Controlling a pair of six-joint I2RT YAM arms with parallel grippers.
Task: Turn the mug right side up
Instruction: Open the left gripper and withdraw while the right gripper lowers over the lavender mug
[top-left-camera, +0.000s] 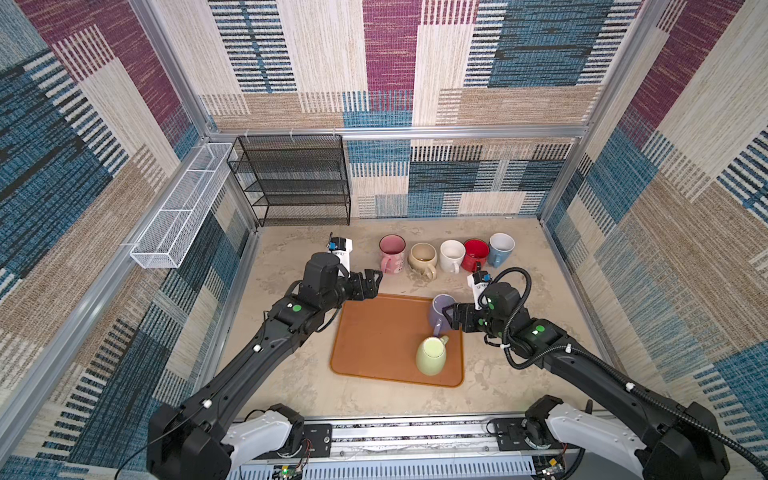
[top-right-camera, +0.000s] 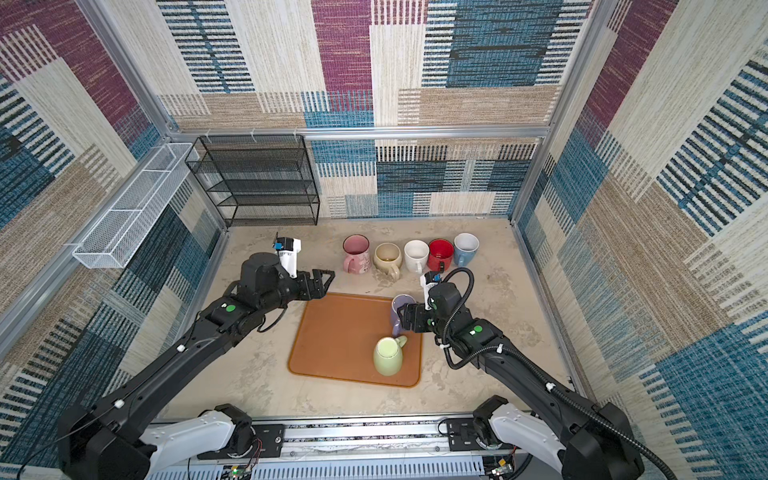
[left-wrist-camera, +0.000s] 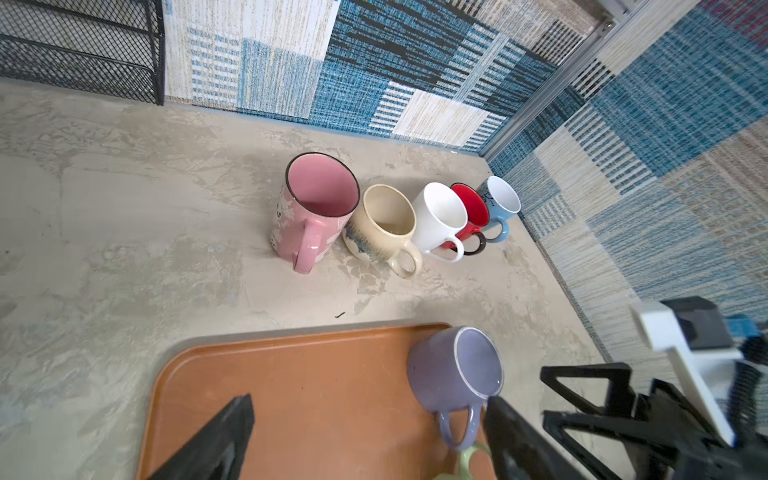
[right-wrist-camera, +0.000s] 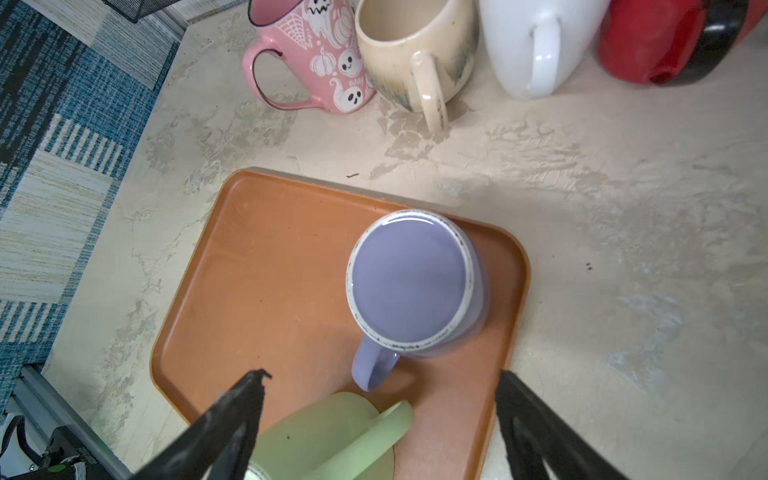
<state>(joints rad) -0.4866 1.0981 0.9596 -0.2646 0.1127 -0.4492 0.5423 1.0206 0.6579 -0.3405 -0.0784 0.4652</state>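
Left claw (top-left-camera: 374, 283): black fingers apart, empty, over the beige desk (top-left-camera: 286, 386) at the tray's far left corner.
Tray (top-left-camera: 374, 340): flat orange plastic, carries two mugs.
Green mug (top-left-camera: 432, 355): pale green ceramic, base up, tray's near right.
Lavender mug (top-left-camera: 439, 307): ceramic, base up, tray's far right corner.
Right claw (top-left-camera: 448, 318): fingers apart, just beside the lavender mug, gripping nothing.
Back row (top-left-camera: 452, 254): five ceramic mugs, mouths up, behind the tray.
Progress: probably late. Two remain inverted; the lavender looks next and is not yet gripped.
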